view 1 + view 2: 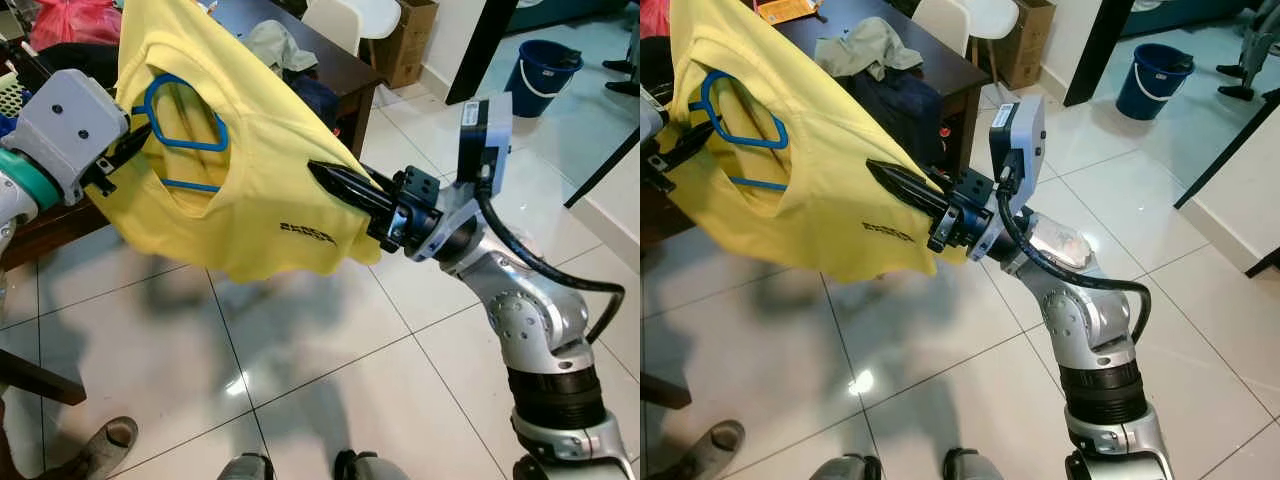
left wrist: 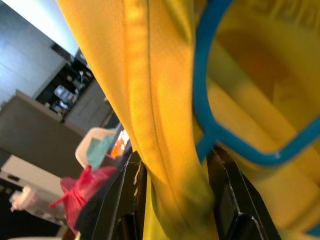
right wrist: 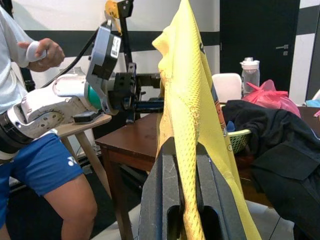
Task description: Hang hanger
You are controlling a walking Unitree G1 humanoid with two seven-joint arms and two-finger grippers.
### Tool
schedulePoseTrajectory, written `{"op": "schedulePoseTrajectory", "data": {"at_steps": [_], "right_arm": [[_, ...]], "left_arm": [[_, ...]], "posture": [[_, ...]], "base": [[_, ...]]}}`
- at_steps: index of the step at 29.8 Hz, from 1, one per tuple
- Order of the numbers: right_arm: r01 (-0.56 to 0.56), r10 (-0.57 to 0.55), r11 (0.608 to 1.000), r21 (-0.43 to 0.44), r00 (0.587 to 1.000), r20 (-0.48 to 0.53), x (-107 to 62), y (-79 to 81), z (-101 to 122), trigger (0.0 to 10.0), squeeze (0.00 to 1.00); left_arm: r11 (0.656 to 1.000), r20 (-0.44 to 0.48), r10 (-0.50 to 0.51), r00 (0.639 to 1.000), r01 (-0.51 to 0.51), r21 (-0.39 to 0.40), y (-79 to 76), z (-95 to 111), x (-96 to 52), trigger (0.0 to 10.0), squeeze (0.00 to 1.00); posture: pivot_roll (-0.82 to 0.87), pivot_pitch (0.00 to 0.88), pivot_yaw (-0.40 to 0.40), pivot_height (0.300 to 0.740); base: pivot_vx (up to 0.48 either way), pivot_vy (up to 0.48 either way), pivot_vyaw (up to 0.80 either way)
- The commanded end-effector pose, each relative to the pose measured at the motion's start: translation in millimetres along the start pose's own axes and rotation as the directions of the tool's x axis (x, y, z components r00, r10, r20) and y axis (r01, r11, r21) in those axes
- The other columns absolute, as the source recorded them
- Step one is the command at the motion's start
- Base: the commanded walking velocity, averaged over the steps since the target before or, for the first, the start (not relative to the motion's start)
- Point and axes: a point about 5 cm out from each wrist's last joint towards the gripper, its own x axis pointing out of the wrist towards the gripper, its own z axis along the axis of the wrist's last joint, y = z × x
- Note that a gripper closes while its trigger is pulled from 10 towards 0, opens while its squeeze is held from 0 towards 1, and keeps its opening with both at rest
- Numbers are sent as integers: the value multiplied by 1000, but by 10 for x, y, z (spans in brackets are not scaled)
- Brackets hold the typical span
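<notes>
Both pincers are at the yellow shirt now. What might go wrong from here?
1. The blue hanger sits loose inside the yellow shirt; the left pincer is open around the fabric, so the hanger might slip.
2. The right pincer grips only the shirt's edge; pulling apart could free it.
3. The dark table stands close behind and may snag the cloth.

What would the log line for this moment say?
left gripper: open around shirt | right gripper: shut on shirt | hanger: inside shirt, not hung
</notes>
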Motion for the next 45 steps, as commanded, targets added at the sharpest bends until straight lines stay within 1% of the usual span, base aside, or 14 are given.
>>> {"op": "schedulePoseTrajectory", "data": {"at_steps": [1, 2, 6, 11, 20, 31, 33, 34, 36, 37, 40, 41, 44, 45], "right_arm": [[-27, 27, 999, -32, 1000, 11, 40, 46, 52, 10000, 0], [-15, 15, 999, -38, 1000, -1, 39, 34, 22, 10000, 0], [18, -19, 999, -50, 1000, -23, 47, 0, -41, 10000, 0], [21, -23, 999, -49, 999, -25, 62, -15, -45, 10000, 0], [65, -67, 996, -65, 997, -25, 92, -79, -76, 10000, 0], [78, -77, 996, -38, 997, 26, 109, -87, -11, 10000, 0], [68, -68, 998, -12, 996, 55, 113, -75, 27, 10000, 0], [22, -26, 999, 44, 995, 96, 100, -27, 77, 10000, 0], [22, -26, 999, 44, 995, 96, 100, -27, 77, 10000, 0], [-31, 18, 995, 92, 991, 132, 82, 23, 118, 10000, 0], [-31, 18, 995, 92, 991, 132, 82, 23, 118, 10000, 0], [-93, 75, 987, 132, 988, 135, 21, 80, 127, 10000, 0], [-96, 83, 985, 142, 992, 93, -44, 97, 61, 10000, 0], [-59, 53, 990, 129, 997, 49, -85, 74, -14, 10000, 0]], "left_arm": [[999, 20, -23, 1000, 23, 23, -11, 28, 13, 9333, 0], [999, 37, -49, 998, 48, 22, -35, 64, 10, 10000, 0], [995, 65, -103, 993, 102, 20, -103, 136, -7, 10000, 0], [992, 70, -104, 992, 99, 78, -104, 159, -13, 10000, 0], [985, 85, -171, 982, 167, 51, -213, 195, -45, 10000, 0], [984, 32, -180, 983, 180, 7, -302, 61, -50, 10000, 0], [984, -9, -176, 984, 176, -19, -344, -35, -45, 10000, 0], [989, -47, -151, 988, 151, 2, -354, -115, -27, 10000, 0], [989, -47, -151, 988, 151, 2, -354, -115, -27, 10000, 0], [992, -69, -116, 991, 118, 34, -341, -163, -10, 10000, 0], [992, -69, -116, 991, 118, 34, -341, -163, -10, 10000, 0], [997, -53, -28, 998, 32, 75, -232, -151, 23, 10000, 0], [995, -13, 5, 1000, -4, 98, -128, -93, 40, 10000, 0], [988, 19, 32, 999, -34, 153, -67, -43, 48, 10000, 0]], "posture": [[109, 96, 45, 740], [112, 97, 44, 740], [114, 99, 44, 740], [117, 100, 39, 740], [122, 101, 39, 740], [117, 96, 40, 740], [115, 96, 39, 740], [112, 93, 40, 740], [112, 93, 40, 740], [111, 91, 39, 740], [111, 91, 39, 740], [106, 87, 40, 740], [105, 81, 39, 740], [100, 78, 38, 740]], "base": [[0, 0, 0], [0, 0, 0], [0, 0, 0], [0, 0, 0], [0, 0, 0], [0, 0, 0], [0, 0, 0], [0, 0, 0], [0, 0, 0], [0, 0, 0], [0, 0, 0], [0, 0, 0], [0, 0, 0], [0, 0, 0]]}}
